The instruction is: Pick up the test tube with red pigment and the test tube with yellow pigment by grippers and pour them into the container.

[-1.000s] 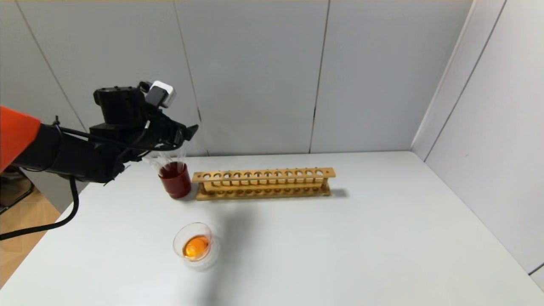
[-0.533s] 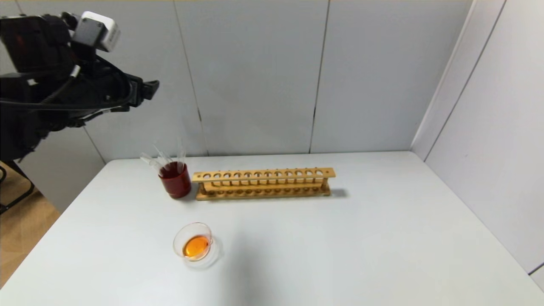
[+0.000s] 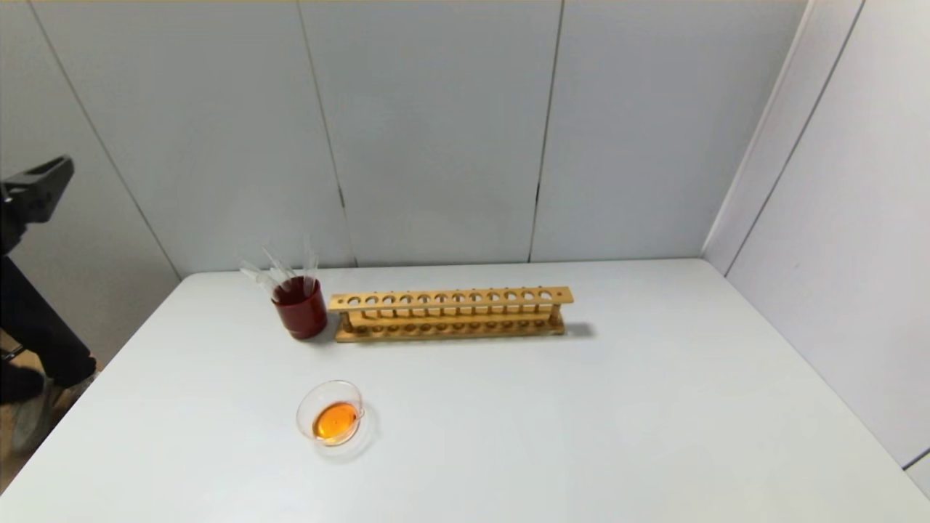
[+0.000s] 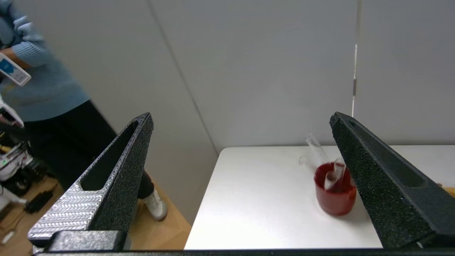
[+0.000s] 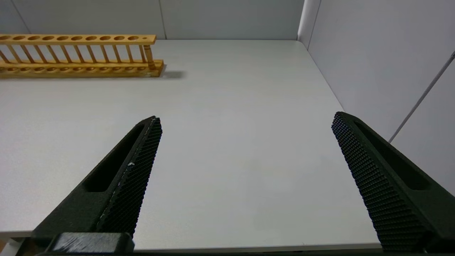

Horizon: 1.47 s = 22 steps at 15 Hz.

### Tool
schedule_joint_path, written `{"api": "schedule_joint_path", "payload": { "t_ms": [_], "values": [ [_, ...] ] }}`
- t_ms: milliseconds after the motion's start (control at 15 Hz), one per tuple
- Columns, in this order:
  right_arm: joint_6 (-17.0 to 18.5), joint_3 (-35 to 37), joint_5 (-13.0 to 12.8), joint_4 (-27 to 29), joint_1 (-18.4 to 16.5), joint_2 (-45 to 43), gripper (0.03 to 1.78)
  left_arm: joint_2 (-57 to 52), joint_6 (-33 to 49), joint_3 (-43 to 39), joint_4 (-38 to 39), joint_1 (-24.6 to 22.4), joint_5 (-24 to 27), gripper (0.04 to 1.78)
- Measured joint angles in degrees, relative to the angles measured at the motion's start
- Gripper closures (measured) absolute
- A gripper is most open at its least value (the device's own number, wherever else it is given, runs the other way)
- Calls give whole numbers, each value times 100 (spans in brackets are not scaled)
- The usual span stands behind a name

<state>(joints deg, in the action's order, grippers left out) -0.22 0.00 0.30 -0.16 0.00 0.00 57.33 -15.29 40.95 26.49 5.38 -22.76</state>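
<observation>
The container (image 3: 330, 420), a low clear glass dish, sits at the table's front left with orange liquid pooled in it. No test tube with red pigment or yellow pigment shows; several clear tubes (image 3: 280, 267) lean in a dark red cup (image 3: 299, 311). My left gripper (image 4: 241, 121) is open and empty, off the table's left side, looking toward the red cup (image 4: 335, 193). In the head view only one of its fingers (image 3: 42, 178) shows at the left edge. My right gripper (image 5: 247, 119) is open and empty, low by the table's near right part.
An empty wooden test tube rack (image 3: 450, 314) stands to the right of the red cup, near the back wall. A person (image 4: 42, 92) stands beyond the table's left edge. Grey wall panels close in the back and right sides.
My left arm has drawn away from above the red cup, rising and swinging left until almost out of the head view. Its jaws stayed open and empty. Nothing on the table moved.
</observation>
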Motion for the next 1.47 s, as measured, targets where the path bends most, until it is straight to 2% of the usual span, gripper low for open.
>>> {"api": "schedule_joint_path", "payload": {
  "t_ms": [133, 400, 533, 733, 867, 1067, 1333, 1467],
  "values": [
    [-2, 0, 2, 0, 0, 0, 6, -951, 123, -584, -169, -63, -52, 7],
    [0, 0, 2, 0, 0, 0, 6, -2917, 388, -1510, -972, -199, 41, 7],
    [0, 0, 0, 0, 0, 0, 6, -3790, 553, -1902, -1285, -307, 330, 7],
    [-2, 0, 2, 0, 0, 0, 6, -5036, 752, -2375, -1691, -445, 1270, 7],
    [-2, 0, 0, 0, 0, 0, 6, -5436, 914, -2932, -1523, -485, 1777, 7],
    [-2, 0, 0, 0, 0, 0, 6, -5670, 992, -3864, -1280, -507, 2147, 7],
    [-16, 0, 2, 5, 0, 0, 6, -5736, 997, -4070, -2603, -513, 2298, 7],
    [-11, 0, 2, 13, 0, 0, 6, -5741, 934, -4081, -2767, -517, 2458, 7]
  ]
}}
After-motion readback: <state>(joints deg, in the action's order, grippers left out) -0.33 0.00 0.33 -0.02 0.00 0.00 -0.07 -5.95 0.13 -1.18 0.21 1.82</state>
